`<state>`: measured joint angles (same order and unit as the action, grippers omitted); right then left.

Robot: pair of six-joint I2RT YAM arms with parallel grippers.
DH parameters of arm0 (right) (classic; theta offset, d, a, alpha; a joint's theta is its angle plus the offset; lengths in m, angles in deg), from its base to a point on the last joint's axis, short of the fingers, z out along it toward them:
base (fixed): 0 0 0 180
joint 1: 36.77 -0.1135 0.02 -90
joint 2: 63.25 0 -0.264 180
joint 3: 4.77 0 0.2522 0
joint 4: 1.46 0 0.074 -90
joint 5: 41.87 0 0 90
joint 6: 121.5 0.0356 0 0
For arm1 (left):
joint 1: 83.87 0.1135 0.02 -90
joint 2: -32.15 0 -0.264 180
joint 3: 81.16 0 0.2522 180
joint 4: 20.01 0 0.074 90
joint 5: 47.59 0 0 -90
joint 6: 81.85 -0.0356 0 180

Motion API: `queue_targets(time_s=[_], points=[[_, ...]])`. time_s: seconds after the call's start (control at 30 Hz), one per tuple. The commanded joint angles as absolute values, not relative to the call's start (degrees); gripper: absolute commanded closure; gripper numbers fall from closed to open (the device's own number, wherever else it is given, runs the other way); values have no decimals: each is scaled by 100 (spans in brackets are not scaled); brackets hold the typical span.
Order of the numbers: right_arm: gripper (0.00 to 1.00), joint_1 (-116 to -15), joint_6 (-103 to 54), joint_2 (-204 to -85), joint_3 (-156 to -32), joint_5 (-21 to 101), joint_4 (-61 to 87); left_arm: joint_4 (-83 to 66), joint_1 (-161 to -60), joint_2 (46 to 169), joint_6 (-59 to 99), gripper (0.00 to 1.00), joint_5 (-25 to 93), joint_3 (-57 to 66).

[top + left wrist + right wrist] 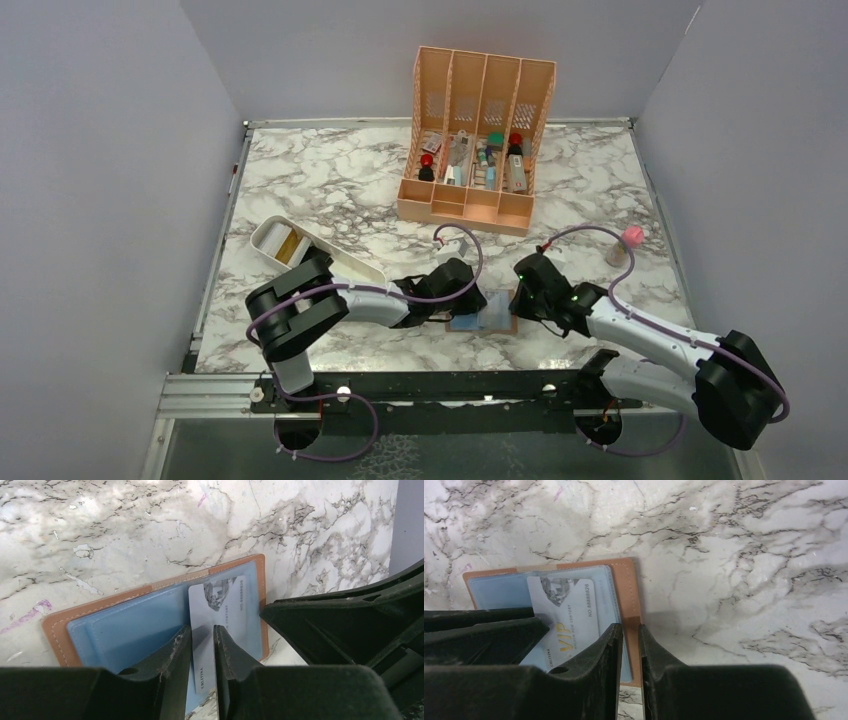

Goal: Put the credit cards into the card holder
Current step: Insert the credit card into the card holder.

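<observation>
The card holder lies open and flat near the table's front edge, brown outside and light blue inside. One pale credit card with gold "VIP" lettering lies slanted on its right half. My left gripper hovers low over the card's near end, jaws a narrow gap apart, with the card flat beneath them. My right gripper sits over the holder's brown right edge, jaws also slightly apart with nothing pinched. The two grippers are close side by side.
A tall peach compartment organizer with small items stands at the back. At the left, by the left arm, lies a white oblong tray holding something tan. A small bottle with a pink cap stands at the right.
</observation>
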<state>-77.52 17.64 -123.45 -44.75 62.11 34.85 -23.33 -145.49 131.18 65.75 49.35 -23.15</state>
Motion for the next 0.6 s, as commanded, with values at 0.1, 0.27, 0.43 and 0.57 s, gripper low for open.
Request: queue_targets(time_s=[0.1, 0.27, 0.43, 0.57], points=[[77, -7738, 2472, -12453, -4742, 6730, 4250, -2390, -14674, 12831, 6598, 69, 4867, -2302], [78, -7738, 2826, -12489, -4702, 6976, 4516, -2418, -14710, 12771, 6598, 68, 4861, -2342], [79, -7738, 2872, -12506, -4629, 6860, 4383, -2453, -14777, 12830, 6647, 68, 4830, -2330], [82, -7736, 2817, -12432, -4468, 6454, 3984, -2477, -14851, 12923, 6676, 68, 4783, -2266]])
